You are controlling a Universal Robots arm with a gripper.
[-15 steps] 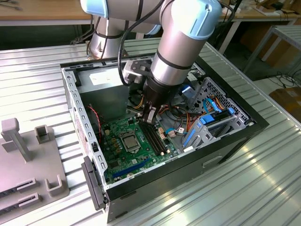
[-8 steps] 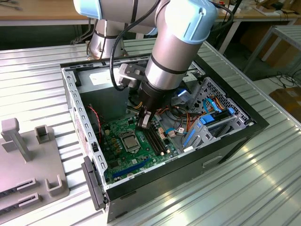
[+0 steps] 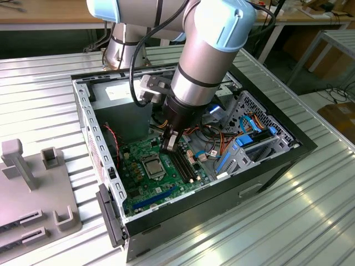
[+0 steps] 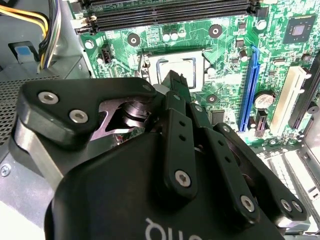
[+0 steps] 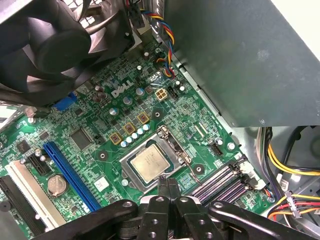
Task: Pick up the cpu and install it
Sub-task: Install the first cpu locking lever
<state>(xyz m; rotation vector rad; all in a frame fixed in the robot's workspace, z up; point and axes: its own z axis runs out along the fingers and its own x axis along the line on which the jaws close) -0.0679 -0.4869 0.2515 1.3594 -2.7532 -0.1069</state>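
The cpu (image 5: 150, 165) is a pale silvery-tan square lying flat inside the black-and-metal socket frame (image 5: 131, 176) on the green motherboard (image 5: 95, 150). My gripper (image 5: 167, 186) hovers just above the socket's edge, its two black fingers pressed together with nothing between them. In the second wrist view the fingertips (image 4: 175, 82) cover part of the cpu (image 4: 172, 64). In the exterior view the gripper (image 3: 168, 146) hangs inside the open computer case, slightly to the right of the socket (image 3: 151, 164).
Black memory slots (image 5: 220, 180) run beside the socket. A blue expansion slot (image 5: 70, 172), a black fan (image 5: 55, 40) and the grey power supply box (image 5: 240, 60) surround the board. Coloured cables (image 3: 208, 147) and a drive cage (image 3: 255, 138) fill the case's right side.
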